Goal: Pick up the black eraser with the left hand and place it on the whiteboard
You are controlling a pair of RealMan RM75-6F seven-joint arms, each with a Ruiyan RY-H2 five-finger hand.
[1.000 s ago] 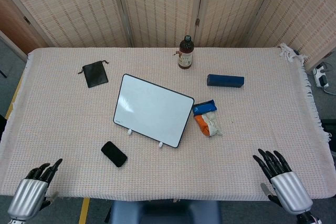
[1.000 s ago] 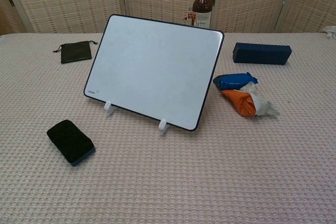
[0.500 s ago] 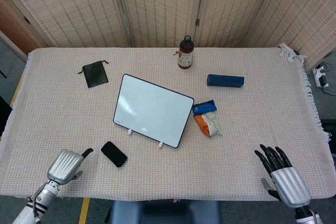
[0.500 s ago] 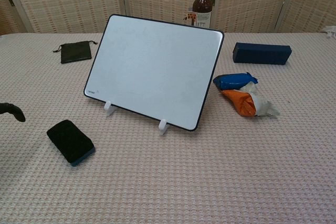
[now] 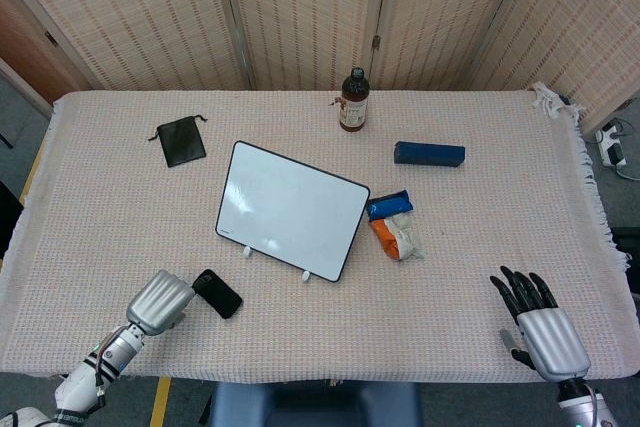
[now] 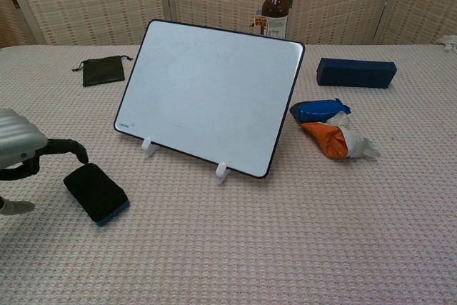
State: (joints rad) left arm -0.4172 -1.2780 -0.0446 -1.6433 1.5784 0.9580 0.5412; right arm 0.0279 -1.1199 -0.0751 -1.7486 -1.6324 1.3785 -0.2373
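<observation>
From the head view, your left hand [image 5: 162, 299] sits at the near left of the cloth-covered table [image 5: 500, 207], its silver back up and its dark fingers reaching to the left end of the flat black eraser [image 5: 217, 293]; you cannot tell from here whether they touch it. The eraser lies on the cloth just in front of the white rectangular whiteboard with a black rim [image 5: 292, 209], which leans back on two small white feet. Your right hand [image 5: 540, 332] rests at the near right edge, fingers spread and holding nothing. Behind the board stand a brown glass bottle [image 5: 352, 100] and a long dark blue box [image 5: 429, 154]; a black drawstring pouch [image 5: 180, 140] lies to the far left, and blue and orange packets [image 5: 393, 224] lie just right of the board.

From the chest view, your left hand [image 6: 25, 151] comes in at the left edge with fingers apart, one curved dark fingertip [image 6: 77, 151] hanging just above the eraser's [image 6: 96, 193] far corner. The eraser lies flat, not gripped, apart from the whiteboard [image 6: 211, 94]. Your right hand does not show here.
</observation>
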